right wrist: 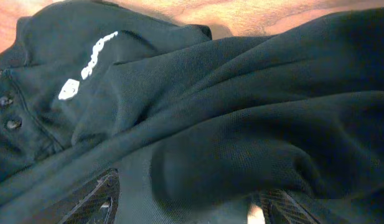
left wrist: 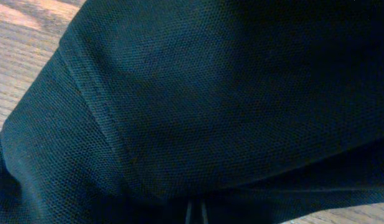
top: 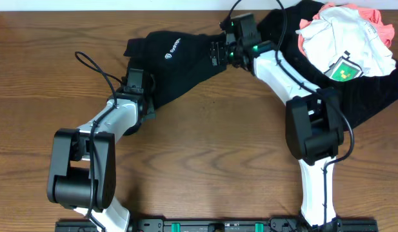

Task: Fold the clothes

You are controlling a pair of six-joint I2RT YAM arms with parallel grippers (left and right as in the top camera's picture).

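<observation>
We've got the black polo shirt (top: 176,61) stretched on the bench (top: 205,148) between both arms, probably to flatten it. Right claw (top: 217,53) gapes wide, cloth lying between its fingers. Left claw (top: 139,82) is buried, so we can't tell.

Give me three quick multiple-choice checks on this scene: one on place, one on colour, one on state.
1. Where does the clothes pile lie in the overhead view?
A) top right
B) bottom left
C) dead centre

2. What colour is the logo on the black shirt?
A) red
B) white
C) yellow

3. How is the black shirt lying?
A) folded into a neat square
B) rumpled and unfolded
C) rolled into a tube

Answers:
1 A, the heap of white and pink garments sits at the top right corner.
2 B, the print stands out white against the dark cloth.
3 B, the right wrist view shows loose ridges and creases running across it, with no tidy edges.
</observation>
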